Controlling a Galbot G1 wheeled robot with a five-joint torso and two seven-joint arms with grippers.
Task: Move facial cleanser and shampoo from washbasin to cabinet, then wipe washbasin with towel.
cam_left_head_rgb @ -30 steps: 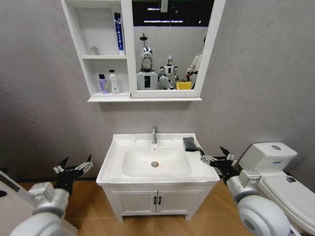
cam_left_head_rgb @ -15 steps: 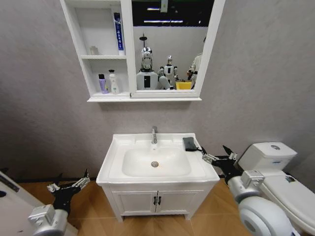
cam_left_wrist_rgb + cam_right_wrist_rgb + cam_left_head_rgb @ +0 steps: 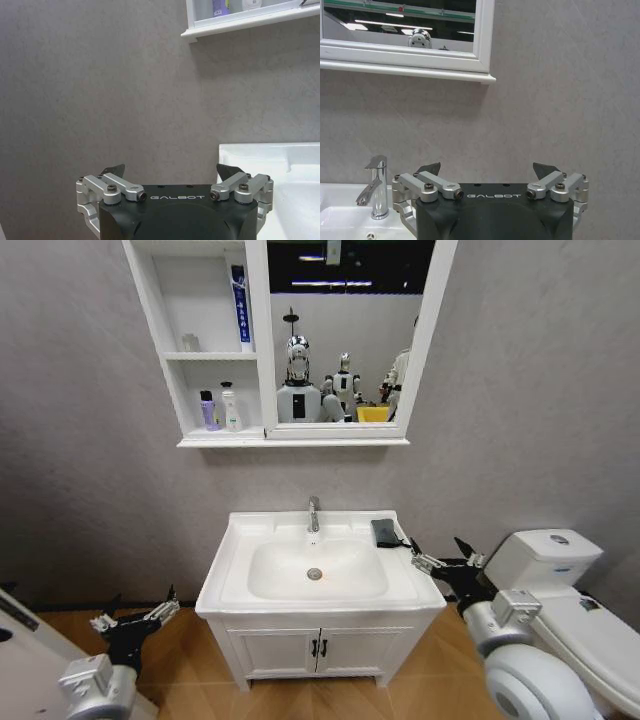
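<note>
The white washbasin [image 3: 232, 538] stands in the middle, and the dark towel [image 3: 386, 532] lies folded on its back right rim. Above it hangs the cabinet [image 3: 262, 340]. A purple bottle [image 3: 208, 410] and a white bottle [image 3: 231, 407] stand on its lowest shelf, and a blue tube [image 3: 241, 305] stands on the top shelf. Which of these is the facial cleanser or the shampoo I cannot tell. My right gripper [image 3: 447, 558] hovers open just right of the basin's edge, a short way from the towel. My left gripper [image 3: 136, 615] hangs open, low beside the basin's left side.
A chrome tap [image 3: 314, 513] rises at the basin's back. A white toilet [image 3: 565, 580] stands close on the right, behind my right arm. A low two-door cupboard [image 3: 318, 648] sits under the basin. A small glass [image 3: 190, 342] rests on the middle shelf.
My left arm has dropped lower beside the basin. My right gripper has shifted slightly to the right. The towel and bottles have not moved.
</note>
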